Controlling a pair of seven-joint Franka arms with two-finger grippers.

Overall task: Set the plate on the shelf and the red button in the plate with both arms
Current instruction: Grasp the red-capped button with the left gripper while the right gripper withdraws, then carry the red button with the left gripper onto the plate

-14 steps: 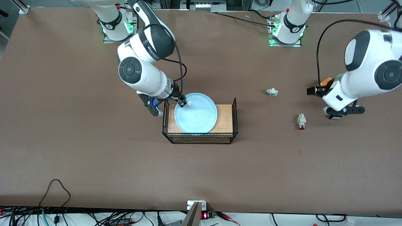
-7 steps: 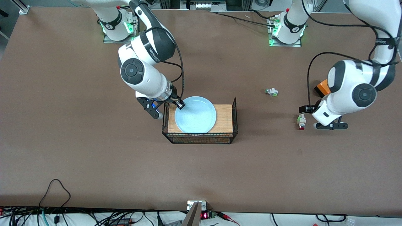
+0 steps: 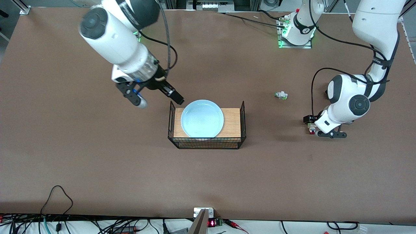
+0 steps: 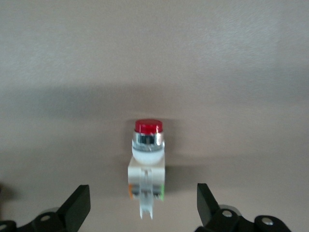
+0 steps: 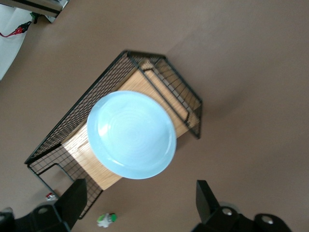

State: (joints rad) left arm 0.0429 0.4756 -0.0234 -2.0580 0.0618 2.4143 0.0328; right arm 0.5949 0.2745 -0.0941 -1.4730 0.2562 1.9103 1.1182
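The light blue plate (image 3: 202,118) lies flat on the wooden floor of a black wire basket (image 3: 243,113); it also shows in the right wrist view (image 5: 131,134). My right gripper (image 3: 160,101) is open and empty, up in the air over the table beside the basket, at the right arm's end (image 5: 140,200). The red button (image 3: 312,130) lies on the table toward the left arm's end. My left gripper (image 3: 318,127) is open and low around it. In the left wrist view the button (image 4: 147,159) lies between the spread fingers, red cap pointing away, and the gripper (image 4: 143,205) does not touch it.
A similar white part with a green tip (image 3: 280,95) lies on the table farther from the front camera than the red button, and shows in the right wrist view (image 5: 106,220). The basket's end walls stand above its floor. Cables run along the table's near edge.
My right gripper let go of the plate, rose and drew back toward the right arm's end. My left arm came down and set its open gripper around the red button.
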